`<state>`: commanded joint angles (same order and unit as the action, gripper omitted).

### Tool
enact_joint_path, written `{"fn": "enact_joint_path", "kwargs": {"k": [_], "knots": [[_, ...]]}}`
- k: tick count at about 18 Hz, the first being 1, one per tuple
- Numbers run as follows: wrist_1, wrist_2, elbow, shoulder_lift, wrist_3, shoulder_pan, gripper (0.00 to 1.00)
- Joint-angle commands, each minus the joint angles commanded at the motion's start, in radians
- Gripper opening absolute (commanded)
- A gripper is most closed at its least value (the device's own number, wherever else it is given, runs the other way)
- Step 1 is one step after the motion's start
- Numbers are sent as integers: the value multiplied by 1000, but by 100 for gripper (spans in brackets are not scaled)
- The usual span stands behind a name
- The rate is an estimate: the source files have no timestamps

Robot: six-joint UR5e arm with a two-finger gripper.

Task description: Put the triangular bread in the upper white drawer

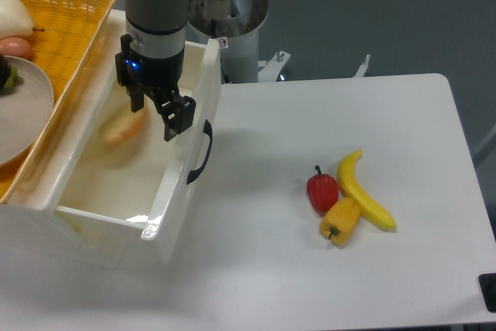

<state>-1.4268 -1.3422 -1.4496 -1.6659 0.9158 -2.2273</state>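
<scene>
Hanging over the upper white drawer [186,125], the gripper [152,114] has its fingers spread apart and nothing between them, and the triangular bread [124,126] shows as a blurred tan patch just below and to the camera-left of the fingertips, inside the drawer's walls. The blur suggests it is dropping or settling, so whether it already lies on the drawer floor cannot be told. By my reading, the release is the step in hand, and doing it well now means lifting straight up with the fingers held wide, so nothing drags the slice along or tips it against a wall.

Room is tight on two sides. The drawer's front wall with its black handle [200,153] stands just beside the right-hand finger, so any sideways drift toward the table could knock it. On the other side the yellow wicker basket [74,17] rises beside the drawer's far wall, holding a grey plate [23,110] and some round items, so swinging that way is also poor. Above the drawer the space looks free. The white table [333,122] offers wide open room once clear of the walls, with the red pepper [322,191], yellow pepper [339,219] and banana [366,191] grouped well apart from the drawer
</scene>
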Motion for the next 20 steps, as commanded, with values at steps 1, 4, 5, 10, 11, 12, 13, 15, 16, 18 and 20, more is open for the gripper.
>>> {"fn": "enact_joint_path", "kwargs": {"k": [1, 4, 5, 10, 11, 12, 13, 15, 16, 18, 20], "knots": [[21, -11, 0, 0, -2, -6, 100], [62, -211, 3, -8, -12, -22, 100], [59, -274, 3, -8, -17, -23, 100], [54, -314, -6, -11, -97, -107, 100], [52, -313, -8, -11, -98, -136, 100], [46, -307, -8, -11, -97, -162, 100], [42, -302, -8, -14, -97, -185, 100], [40, -295, -6, -40, -91, -225, 100], [40, -281, -6, -46, -86, -248, 100], [40, -267, -6, -69, -81, -290, 100], [40, -268, -6, -101, -39, -302, 100]]}}
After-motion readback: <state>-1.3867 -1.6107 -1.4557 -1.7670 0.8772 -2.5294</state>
